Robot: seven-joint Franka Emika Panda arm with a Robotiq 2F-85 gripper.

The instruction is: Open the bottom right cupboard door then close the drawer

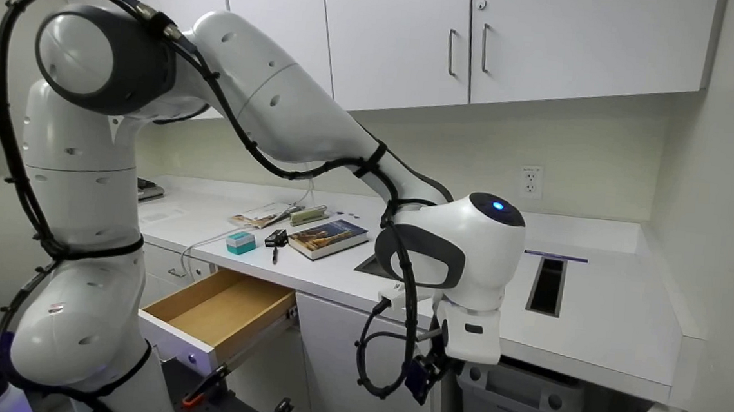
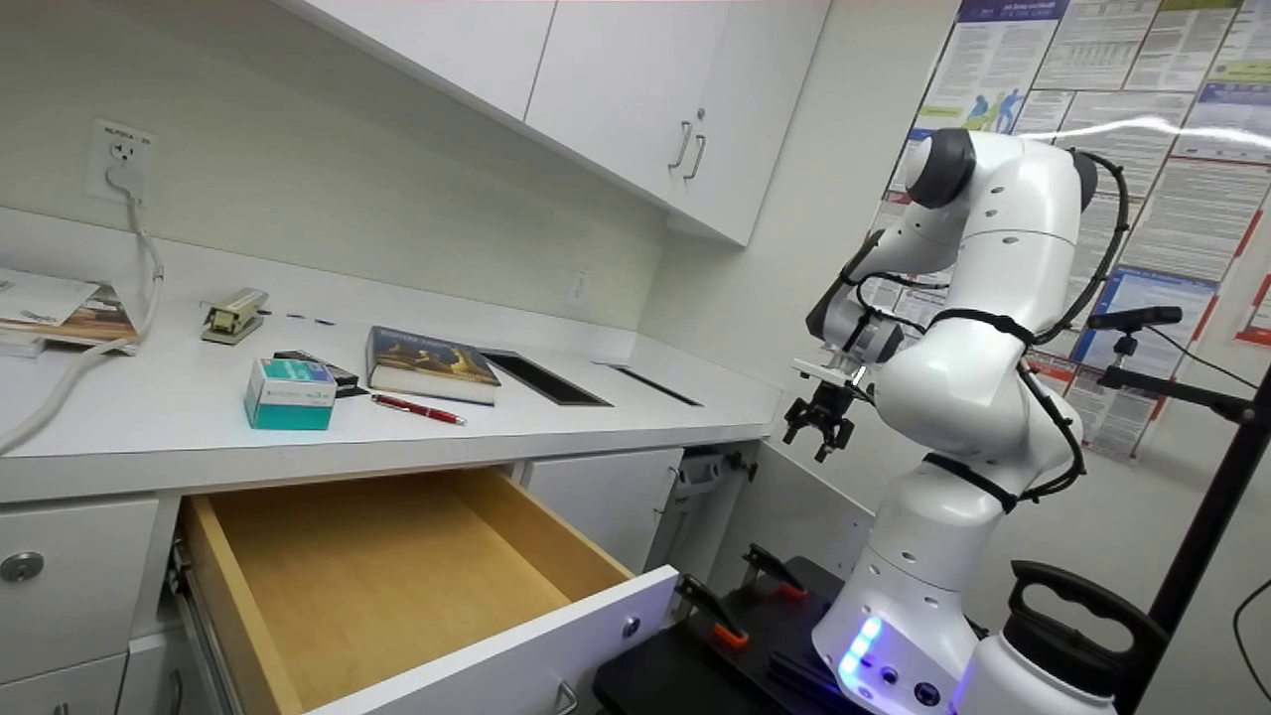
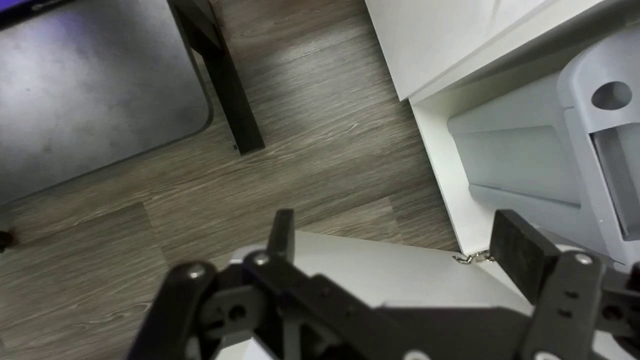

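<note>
Wrist view: my black pincer (image 3: 397, 230) gapes wide, empty, near open white flat-panel cupboard door (image 3: 380, 265). Both exterior views: white-fronted pale-wood drawer (image 2: 397, 586) juts below white desk (image 2: 536, 422); likely light, rigid; push mid-front.

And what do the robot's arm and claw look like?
The arm is shiny white and rounded, with dark grey joint parts. Black straps hold a black cable along it, and a little blue light glows on it. The claw is black with two blocky fingers.
</note>
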